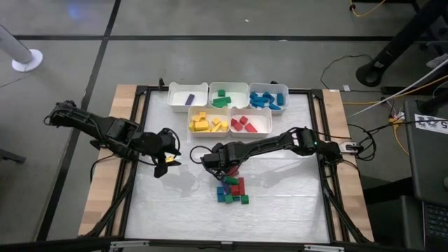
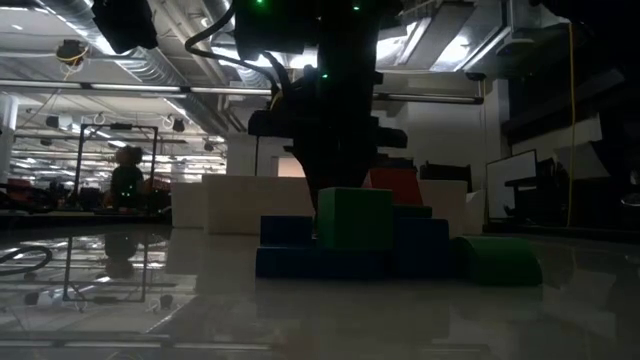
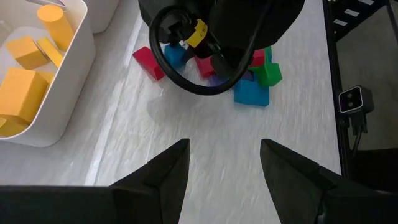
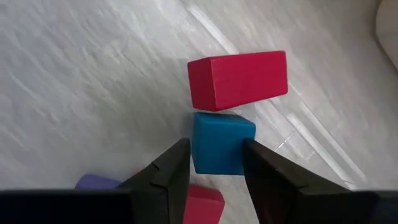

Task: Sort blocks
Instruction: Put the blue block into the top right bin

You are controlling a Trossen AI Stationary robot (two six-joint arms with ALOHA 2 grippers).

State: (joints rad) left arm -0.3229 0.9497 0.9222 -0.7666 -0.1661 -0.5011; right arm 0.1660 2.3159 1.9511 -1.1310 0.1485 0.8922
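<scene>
Nearest me on the white tabletop sits the small heap of unsorted blocks, a jumble of blue, green and red pieces with a hint of purple among them. The right gripper is down at the far edge of that heap, its jaws set narrowly on either side of a blue cube but not yet closed on it; a red rectangular block lies just beside the cube. Off to the side, well apart from the heap, the left gripper hangs over bare tabletop with its jaws partly open and nothing between them. Farther back stand the five white bins: one of yellow blocks and one of red blocks in the nearer row, then behind them a bin with a single purple block, a bin of green blocks and a bin of blue blocks.
</scene>
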